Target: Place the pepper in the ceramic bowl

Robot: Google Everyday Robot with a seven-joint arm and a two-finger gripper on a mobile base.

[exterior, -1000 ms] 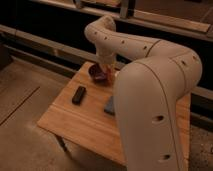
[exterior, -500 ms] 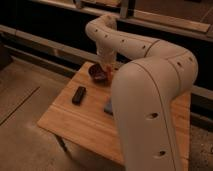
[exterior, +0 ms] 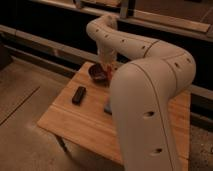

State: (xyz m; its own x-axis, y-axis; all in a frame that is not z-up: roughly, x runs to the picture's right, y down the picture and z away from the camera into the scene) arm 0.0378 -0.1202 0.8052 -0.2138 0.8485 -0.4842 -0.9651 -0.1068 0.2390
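My end effector (exterior: 107,70) hangs at the far side of the worktop (exterior: 75,120), just to the right of the ceramic bowl (exterior: 95,75). It is clenched, and a small red sliver shows at its tips, which I take to be the pepper (exterior: 106,66), pinched there and held beside the bowl rather than lying inside it. How much of the pepper sticks out below I cannot tell. The bowl is dark, round and low-sided, and it stands on the wood near the far edge, left of my wrist. My arm (exterior: 150,100) fills the right of the scene: a pale, bulky shell with small dark holes that rises close by, bends left at the far side and drops to the bowl. A black block (exterior: 79,95) lies flat on the worktop, nearer and left of the bowl and well apart from it. A blue block (exterior: 107,107) peeks out at the edge of my arm, mostly hidden behind it. The worktop is light wooden planks, with grey floor (exterior: 22,95) to its left.
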